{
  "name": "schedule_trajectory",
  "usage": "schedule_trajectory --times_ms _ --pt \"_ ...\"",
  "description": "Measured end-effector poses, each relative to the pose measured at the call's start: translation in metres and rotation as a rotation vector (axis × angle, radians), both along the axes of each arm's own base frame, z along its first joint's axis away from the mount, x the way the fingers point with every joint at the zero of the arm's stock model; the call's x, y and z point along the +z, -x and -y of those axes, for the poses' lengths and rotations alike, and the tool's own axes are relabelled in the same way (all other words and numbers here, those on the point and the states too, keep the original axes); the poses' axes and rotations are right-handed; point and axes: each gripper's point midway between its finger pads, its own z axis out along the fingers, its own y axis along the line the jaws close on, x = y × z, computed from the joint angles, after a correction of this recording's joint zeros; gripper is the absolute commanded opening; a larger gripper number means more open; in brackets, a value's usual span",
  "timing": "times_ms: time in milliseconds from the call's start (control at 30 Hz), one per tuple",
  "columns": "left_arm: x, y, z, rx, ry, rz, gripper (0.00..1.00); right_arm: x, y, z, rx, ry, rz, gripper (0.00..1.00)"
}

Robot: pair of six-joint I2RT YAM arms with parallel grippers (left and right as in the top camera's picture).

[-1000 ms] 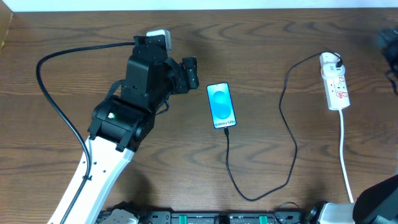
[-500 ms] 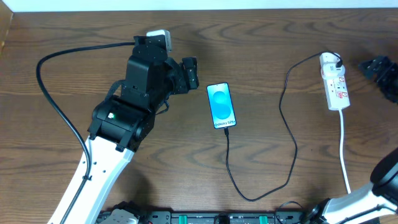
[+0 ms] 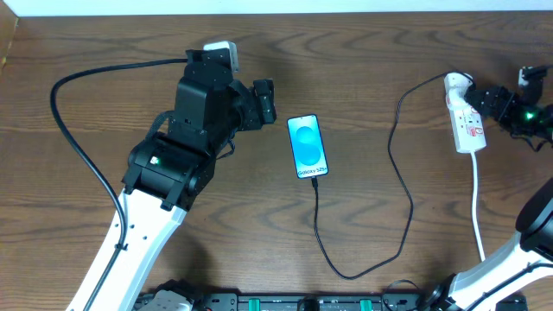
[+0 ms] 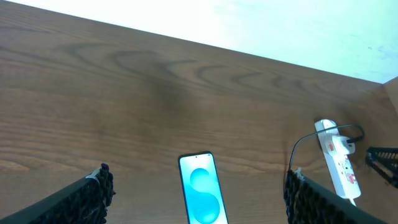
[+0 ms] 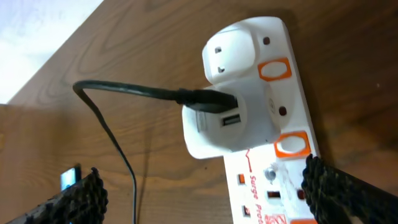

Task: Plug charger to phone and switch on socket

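Now you are holding the right gripper (image 3: 497,102) (fingers apart) beside the socket (image 3: 467,121), probably light and skid-prone; press its switch (image 5: 292,144) squarely downward.

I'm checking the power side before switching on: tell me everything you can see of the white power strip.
The socket is a white plastic strip with orange-red markings and red lettering, lying flat at the table's right side. A white adapter sits in its far end, the black charger cable plugged into it. A white cord leaves its near end. The right gripper hangs open beside it; contact unclear.
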Motion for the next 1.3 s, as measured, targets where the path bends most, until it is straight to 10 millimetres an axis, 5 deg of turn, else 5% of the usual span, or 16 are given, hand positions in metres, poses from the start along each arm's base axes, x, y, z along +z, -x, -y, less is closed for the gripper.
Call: schedule_trajectory --times_ms 300,1033,1300 --pt "0.0 0.0 0.0 0.0 0.0 0.0 0.89 -0.007 -0.011 -0.02 0.038 0.079 -0.016 0.99" --pt "0.0 0.0 0.0 0.0 0.0 0.0 0.89 -0.015 -0.021 0.001 -0.067 0.162 -0.046 0.99" --pt "0.0 0.0 0.0 0.0 0.0 0.0 0.89 -0.037 -0.028 -0.014 -0.044 0.109 -0.069 0.99"
